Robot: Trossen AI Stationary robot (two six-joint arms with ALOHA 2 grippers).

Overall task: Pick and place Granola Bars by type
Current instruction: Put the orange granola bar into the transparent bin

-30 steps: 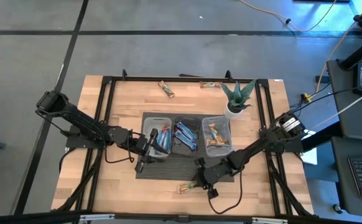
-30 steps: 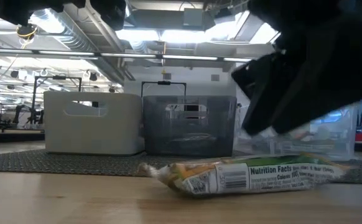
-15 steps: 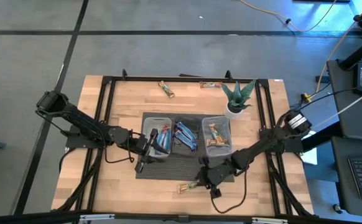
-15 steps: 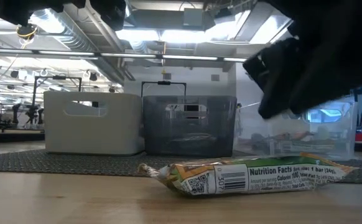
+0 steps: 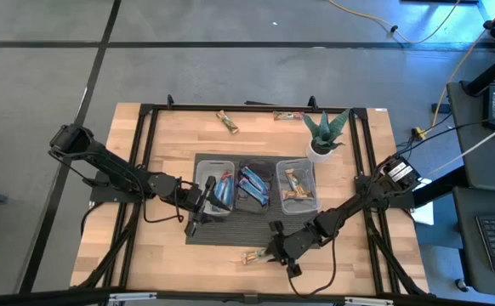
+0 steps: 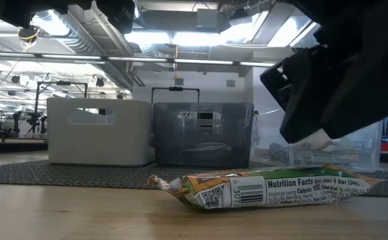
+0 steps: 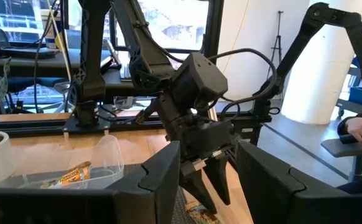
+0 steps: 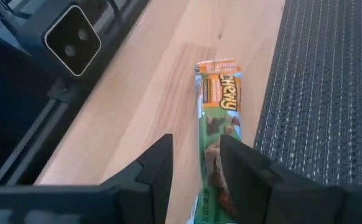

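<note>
Right gripper [image 8: 194, 163] low over near table edge, fingers parted, straddling end of green-orange granola bar [image 8: 220, 118]; contact unclear, seemingly not clamped. Bar flat on bare wood just beside dark mat [image 5: 230, 223]. Left gripper [image 5: 207, 197] at left bin [image 5: 203, 166], fingers partly open, empty. Other bars in three bins

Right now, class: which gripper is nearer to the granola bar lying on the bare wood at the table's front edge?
The right. The right gripper is directly over one end of the green-wrapped bar, fingers open around it. The left gripper waits at the left bin, farther back.
</note>
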